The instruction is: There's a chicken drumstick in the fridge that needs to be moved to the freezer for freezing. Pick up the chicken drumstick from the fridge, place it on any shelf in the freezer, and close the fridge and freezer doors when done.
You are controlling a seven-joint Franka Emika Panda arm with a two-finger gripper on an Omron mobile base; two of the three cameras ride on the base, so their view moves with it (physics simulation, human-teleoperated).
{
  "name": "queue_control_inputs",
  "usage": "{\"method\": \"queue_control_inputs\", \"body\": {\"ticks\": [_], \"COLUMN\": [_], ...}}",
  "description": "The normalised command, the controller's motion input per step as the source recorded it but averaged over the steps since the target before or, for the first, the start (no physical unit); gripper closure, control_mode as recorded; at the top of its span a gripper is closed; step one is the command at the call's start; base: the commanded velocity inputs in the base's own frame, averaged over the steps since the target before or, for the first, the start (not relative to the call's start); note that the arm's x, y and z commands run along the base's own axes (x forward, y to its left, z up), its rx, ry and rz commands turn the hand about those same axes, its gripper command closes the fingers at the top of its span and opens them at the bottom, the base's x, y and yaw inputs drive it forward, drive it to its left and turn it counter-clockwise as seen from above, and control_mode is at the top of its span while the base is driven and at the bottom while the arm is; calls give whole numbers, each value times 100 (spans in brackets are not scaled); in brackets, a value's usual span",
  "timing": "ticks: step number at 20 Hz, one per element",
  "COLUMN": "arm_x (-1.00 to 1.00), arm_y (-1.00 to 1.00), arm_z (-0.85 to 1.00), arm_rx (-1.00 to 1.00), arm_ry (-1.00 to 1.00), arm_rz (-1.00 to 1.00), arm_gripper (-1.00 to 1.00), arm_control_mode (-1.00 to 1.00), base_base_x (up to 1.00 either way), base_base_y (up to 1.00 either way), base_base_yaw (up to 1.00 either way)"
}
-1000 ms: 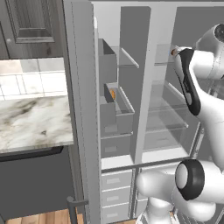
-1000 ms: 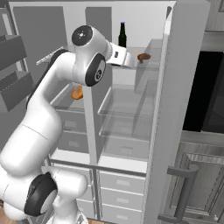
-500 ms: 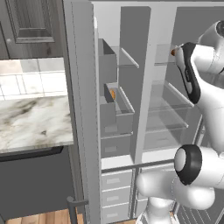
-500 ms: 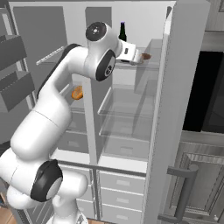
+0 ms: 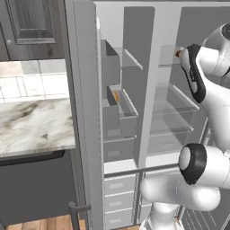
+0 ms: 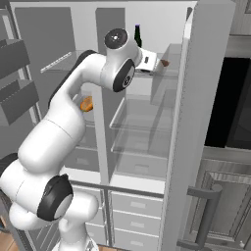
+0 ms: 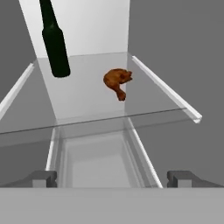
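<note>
Chicken drumstick [image 7: 117, 81] lies beside dark bottle [image 7: 54, 40].

You see the reddish-brown chicken drumstick [image 7: 117, 82] lying on the fridge's clear shelf [image 7: 92, 94], well beyond the fingertips.

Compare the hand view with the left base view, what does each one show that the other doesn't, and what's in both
Hand view alone: a dark bottle standing beside the chicken drumstick, and the open end effector short of both.

Left base view alone: the marble counter, an orange item in a grey bin, and white drawers.

Both: the chicken drumstick and the fridge interior with clear shelves.
</note>
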Motion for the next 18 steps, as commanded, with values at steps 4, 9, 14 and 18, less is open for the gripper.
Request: {"method": "queue_control_inputs", "body": {"ticks": [4,9,14,18], "arm_x": [33,34,32,28], "arm_y": [0,0,-4,-9], "arm_z": [-1,-2,-3,-14], "arm_rx": [0,0,0,0], "arm_ry": [8,5,3,0], "arm_rz": [0,0,0,1], "arm_gripper": [-100,-100,-100,-100], "arm_control_mode": [-100,-100,-100,-100], "base_base_x": [0,0,0,0], "base_base_y": [0,0,0,0], "base_base_yaw": [0,0,0,0]}}
